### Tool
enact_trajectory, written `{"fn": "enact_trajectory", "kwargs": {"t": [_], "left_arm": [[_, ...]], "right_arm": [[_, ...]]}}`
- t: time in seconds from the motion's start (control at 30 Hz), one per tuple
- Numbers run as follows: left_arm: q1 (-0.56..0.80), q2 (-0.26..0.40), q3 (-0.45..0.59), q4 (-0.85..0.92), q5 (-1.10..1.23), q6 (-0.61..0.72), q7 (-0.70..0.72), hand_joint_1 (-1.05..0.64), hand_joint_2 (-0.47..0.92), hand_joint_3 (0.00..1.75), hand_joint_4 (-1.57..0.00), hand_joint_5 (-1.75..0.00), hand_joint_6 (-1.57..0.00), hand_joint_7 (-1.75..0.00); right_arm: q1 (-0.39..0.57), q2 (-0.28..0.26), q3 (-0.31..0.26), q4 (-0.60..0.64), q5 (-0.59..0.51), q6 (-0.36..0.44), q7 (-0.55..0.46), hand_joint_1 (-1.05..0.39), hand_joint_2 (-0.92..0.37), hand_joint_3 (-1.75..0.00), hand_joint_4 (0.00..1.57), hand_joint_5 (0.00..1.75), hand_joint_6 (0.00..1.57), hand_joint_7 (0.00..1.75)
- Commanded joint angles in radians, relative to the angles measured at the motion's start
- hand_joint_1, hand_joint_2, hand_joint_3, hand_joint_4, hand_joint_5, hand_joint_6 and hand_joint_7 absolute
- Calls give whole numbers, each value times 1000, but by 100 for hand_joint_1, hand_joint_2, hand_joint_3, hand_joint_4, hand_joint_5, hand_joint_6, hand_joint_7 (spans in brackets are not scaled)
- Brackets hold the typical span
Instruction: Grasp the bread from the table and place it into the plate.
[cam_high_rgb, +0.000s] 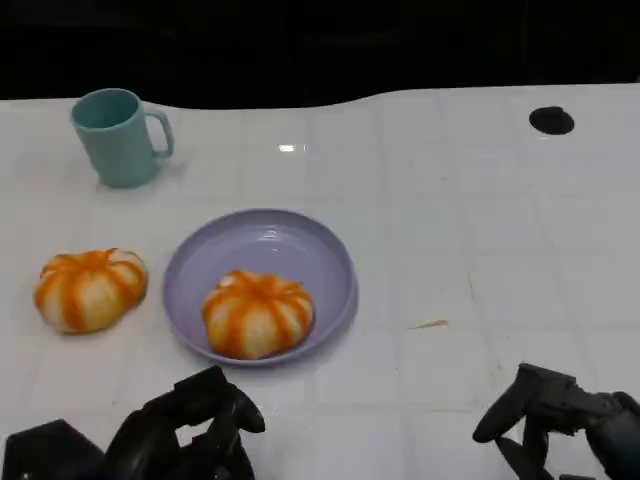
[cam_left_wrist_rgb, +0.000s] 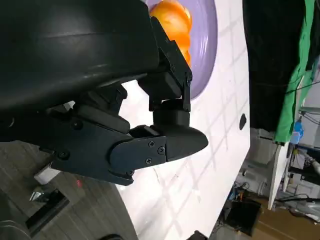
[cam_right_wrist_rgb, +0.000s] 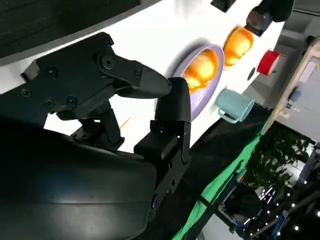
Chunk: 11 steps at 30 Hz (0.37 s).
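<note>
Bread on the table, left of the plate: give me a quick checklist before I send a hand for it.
1. Target in sight: ok. The loose bread lies on the table, beside the purple plate and apart from it.
2. Room in the plate: ok. Another bread already sits in its near half; the far half is bare.
3. Left hand free: ok, it holds nothing and sits at the near edge.
4. Right hand free: ok, nothing in it, well off to the other side.
5. Path clear: ok. The teal mug stands behind the loose bread, not between it and the left hand.
</note>
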<state>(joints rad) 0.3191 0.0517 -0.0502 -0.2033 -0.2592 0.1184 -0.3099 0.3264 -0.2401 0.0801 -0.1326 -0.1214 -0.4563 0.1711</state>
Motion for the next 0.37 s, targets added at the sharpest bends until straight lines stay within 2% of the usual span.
{"fn": "enact_trajectory", "kwargs": {"t": [0.03,0.37], "left_arm": [[-3,16,8,6,-2,0,-6,-70,92,55,-83,-175,-67,-149],[-2,16,8,7,-2,-2,-6,-71,92,53,-83,-175,-68,-149]], "right_arm": [[-11,9,-1,14,22,-15,5,-38,-73,-80,72,175,69,134],[-19,23,19,14,45,-26,29,-38,-72,-78,69,174,70,129]]}}
